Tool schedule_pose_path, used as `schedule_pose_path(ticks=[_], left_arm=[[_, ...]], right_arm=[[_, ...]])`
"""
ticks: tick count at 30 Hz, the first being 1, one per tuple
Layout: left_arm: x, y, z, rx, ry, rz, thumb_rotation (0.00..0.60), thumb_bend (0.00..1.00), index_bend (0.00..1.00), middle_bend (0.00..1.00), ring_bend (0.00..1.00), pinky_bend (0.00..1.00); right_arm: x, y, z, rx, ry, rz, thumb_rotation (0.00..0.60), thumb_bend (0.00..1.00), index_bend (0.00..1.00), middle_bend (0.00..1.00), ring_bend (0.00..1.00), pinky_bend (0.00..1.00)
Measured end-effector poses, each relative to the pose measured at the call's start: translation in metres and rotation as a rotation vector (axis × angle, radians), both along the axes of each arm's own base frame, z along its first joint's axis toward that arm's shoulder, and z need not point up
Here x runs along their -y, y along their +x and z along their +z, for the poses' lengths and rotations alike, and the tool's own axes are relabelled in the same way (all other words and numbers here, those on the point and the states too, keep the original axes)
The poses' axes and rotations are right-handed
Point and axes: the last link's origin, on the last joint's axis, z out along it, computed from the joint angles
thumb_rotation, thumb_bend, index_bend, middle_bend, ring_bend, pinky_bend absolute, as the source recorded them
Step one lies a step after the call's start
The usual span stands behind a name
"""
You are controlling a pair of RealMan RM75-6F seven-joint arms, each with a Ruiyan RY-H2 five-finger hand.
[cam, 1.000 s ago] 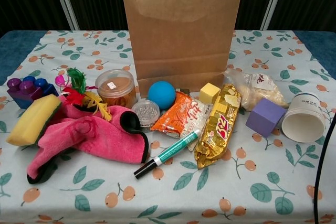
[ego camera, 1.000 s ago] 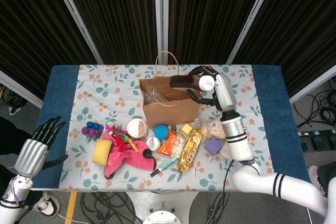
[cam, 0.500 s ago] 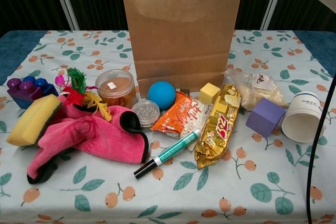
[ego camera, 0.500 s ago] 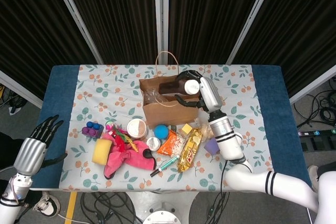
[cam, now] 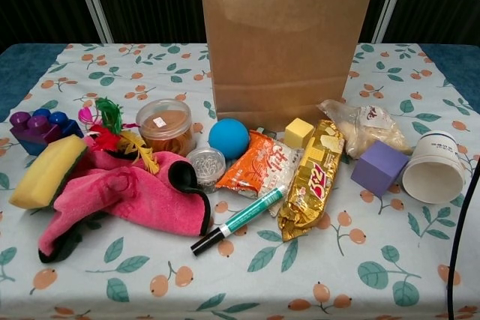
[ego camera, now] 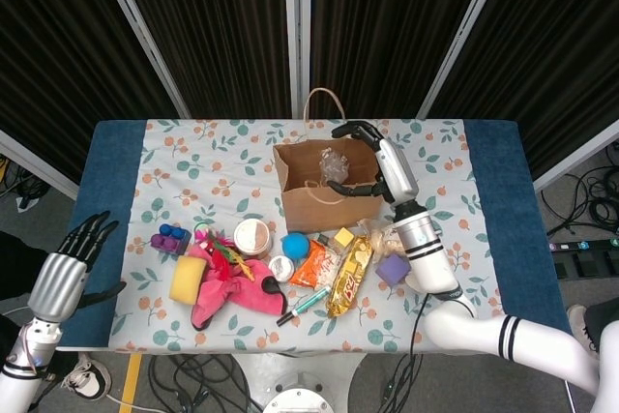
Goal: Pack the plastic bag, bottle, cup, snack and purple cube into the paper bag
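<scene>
The brown paper bag point(ego camera: 324, 202) point(cam: 286, 50) stands upright at the table's middle back, and something clear and crinkled point(ego camera: 334, 160) shows inside its mouth. My right hand point(ego camera: 366, 160) hovers at the bag's right rim, fingers spread, holding nothing; the bottle is out of sight. In front of the bag on the right lie a clear plastic bag point(cam: 364, 127), the purple cube point(ego camera: 394, 268) point(cam: 379, 166) and a white cup point(cam: 433, 171) on its side. A gold snack packet point(ego camera: 350, 273) point(cam: 311, 177) and an orange one point(cam: 259, 164) lie beside them. My left hand point(ego camera: 70, 266) hangs open off the table's left edge.
A pink cloth point(cam: 127, 196), yellow sponge point(cam: 46, 171), purple toy block point(cam: 34, 127), lidded jar point(cam: 166, 125), small tin point(cam: 205, 164), blue ball point(cam: 228, 139), yellow cube point(cam: 299, 133) and green marker point(cam: 240, 219) crowd the front left and middle. Dark curtains stand behind the table.
My right hand brought the dark bottle over the bag's mouth and no longer holds it. The paper bag slid a little to the right. The left hand stayed still.
</scene>
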Motion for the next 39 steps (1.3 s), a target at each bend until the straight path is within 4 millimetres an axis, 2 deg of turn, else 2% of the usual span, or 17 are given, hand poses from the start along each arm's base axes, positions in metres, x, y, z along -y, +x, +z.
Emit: schedule_pose_path(ticks=[8,12,15,20,25,32,35,39], left_arm=[[0.0,0.001,-0.002,-0.001,-0.004,-0.003,0.6,0.0,0.09,0.08,0.06,0.18],[0.001,0.0,-0.003,-0.002,-0.008,0.0,0.6,0.0,0.09,0.08,0.06,0.18],[0.001,-0.001,-0.003,-0.004,-0.01,-0.002,0.6,0.0,0.09,0.08,0.06,0.18],[0.0,0.001,-0.003,-0.002,-0.011,-0.009,0.6,0.0,0.09,0.08,0.06,0.18],[0.0,0.003,-0.004,-0.009,-0.011,-0.017,0.6,0.0,0.09,0.08,0.06,0.18],[0.003,0.005,-0.004,-0.02,-0.006,-0.017,0.6,0.0,0.09,0.08,0.06,0.18],[0.005,0.006,-0.006,-0.022,-0.008,-0.015,0.6,0.0,0.09,0.08,0.06,0.18],[0.008,0.006,-0.009,-0.028,-0.01,-0.017,0.6,0.0,0.09,0.08,0.06,0.18]], right_arm=[[-0.006,-0.001,0.01,0.022,-0.023,0.02,0.6,0.02,0.29,0.31,0.15,0.24],[-0.011,-0.006,0.027,0.012,-0.088,0.034,0.6,0.02,0.29,0.32,0.15,0.24],[-0.017,-0.018,0.045,-0.046,-0.166,0.023,0.6,0.02,0.29,0.32,0.15,0.24],[-0.036,-0.058,0.076,-0.256,-0.254,-0.029,0.6,0.01,0.29,0.32,0.15,0.24],[-0.07,-0.111,0.092,-0.536,-0.212,-0.053,0.6,0.0,0.29,0.32,0.15,0.24],[-0.114,-0.17,0.082,-0.844,-0.049,0.004,0.6,0.0,0.29,0.32,0.15,0.24],[-0.123,-0.189,0.08,-0.947,-0.024,0.047,0.6,0.0,0.29,0.32,0.15,0.23],[-0.125,-0.206,0.076,-1.053,-0.032,0.128,0.6,0.0,0.29,0.3,0.13,0.23]])
